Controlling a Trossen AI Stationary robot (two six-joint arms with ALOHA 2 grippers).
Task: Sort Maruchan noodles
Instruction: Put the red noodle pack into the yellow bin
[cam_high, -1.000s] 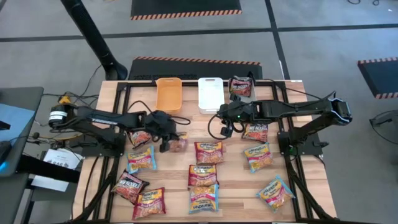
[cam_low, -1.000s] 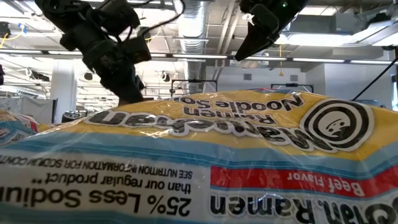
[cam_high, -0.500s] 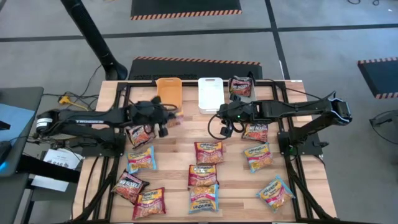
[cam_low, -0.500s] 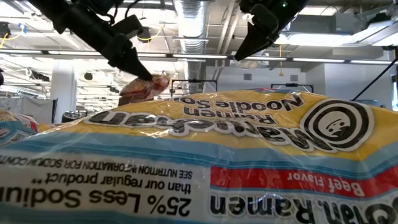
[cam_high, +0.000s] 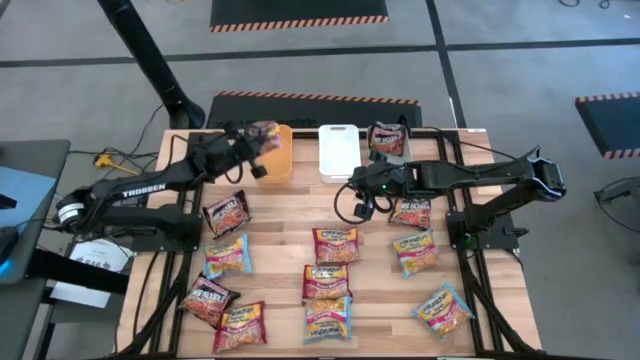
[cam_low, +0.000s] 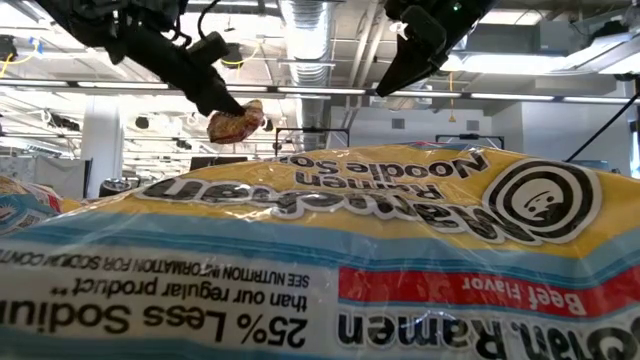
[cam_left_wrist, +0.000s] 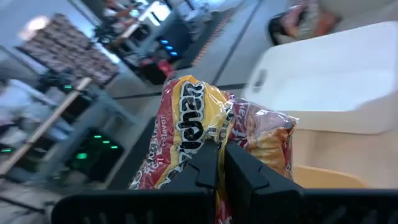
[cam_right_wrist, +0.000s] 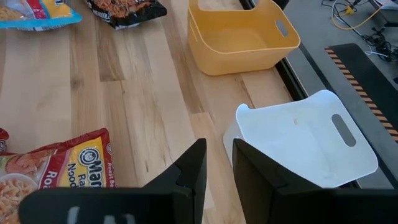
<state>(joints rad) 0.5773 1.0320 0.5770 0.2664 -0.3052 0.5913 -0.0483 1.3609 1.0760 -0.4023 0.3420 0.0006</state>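
Note:
My left gripper (cam_high: 258, 140) is shut on a yellow-and-red Maruchan noodles packet (cam_high: 267, 130), held in the air at the far-left corner of the orange bin (cam_high: 274, 158); the low view shows this packet (cam_low: 236, 122) well above the table. My right gripper (cam_high: 358, 208) hangs open over bare wood near the white bin (cam_high: 338, 150), with nothing between its fingers (cam_right_wrist: 188, 169). Several more packets lie flat on the table, such as one (cam_high: 226, 212) at the left and one (cam_high: 335, 244) in the middle. My left gripper pinches the crumpled packet between its two fingers (cam_left_wrist: 205, 167), at the wrapper's lower middle (cam_left_wrist: 214, 134). The fingers come nearly level, pointing toward the table's far edge. The packet sticks out past the fingertips (cam_low: 222, 104), bunched up and lifted clear of table and bin.
A grey bin (cam_high: 389, 142) at the back right holds one packet. Packets (cam_high: 410, 210) lie near my right arm (cam_high: 415, 250) and along the near edge (cam_high: 207, 300) (cam_high: 442, 308). One yellow packet (cam_low: 350, 250) lies right before the low camera and hides the tabletop.
My left gripper has risen from the table and swung toward the far edge to the orange bin, tipping from pointing down to nearly level. The packet has gone with it, lifted clear of the table.

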